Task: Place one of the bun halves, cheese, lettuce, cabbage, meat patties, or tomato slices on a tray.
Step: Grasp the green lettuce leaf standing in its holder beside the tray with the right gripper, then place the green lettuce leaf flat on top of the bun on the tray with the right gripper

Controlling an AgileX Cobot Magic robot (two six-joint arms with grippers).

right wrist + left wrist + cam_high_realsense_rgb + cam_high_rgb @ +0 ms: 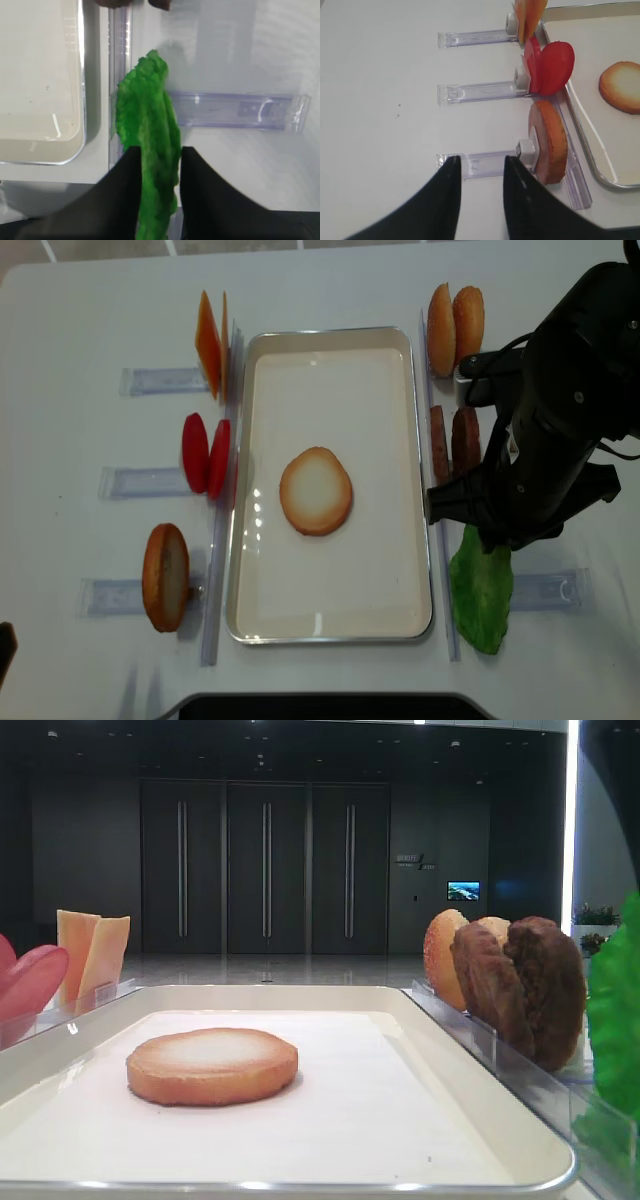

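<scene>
The cream tray (330, 332) holds one bun half (316, 491), pale face up. In the right wrist view the green lettuce (147, 120) stands on edge in its clear rack, and my right gripper (160, 150) is shut on its near part, a black finger pressed to each side. In the overhead view this gripper (480, 540) hangs just right of the tray over the lettuce (482, 590). My left gripper (481, 159) is open and empty above a clear rack, left of an upright bun half (549, 141).
Clear racks flank the tray. On the left stand cheese (209, 343), tomato slices (206, 454) and a bun half (166, 577). On the right stand two bun halves (455, 328) and meat patties (453, 440). The right arm's black bulk (570, 410) overhangs the right racks.
</scene>
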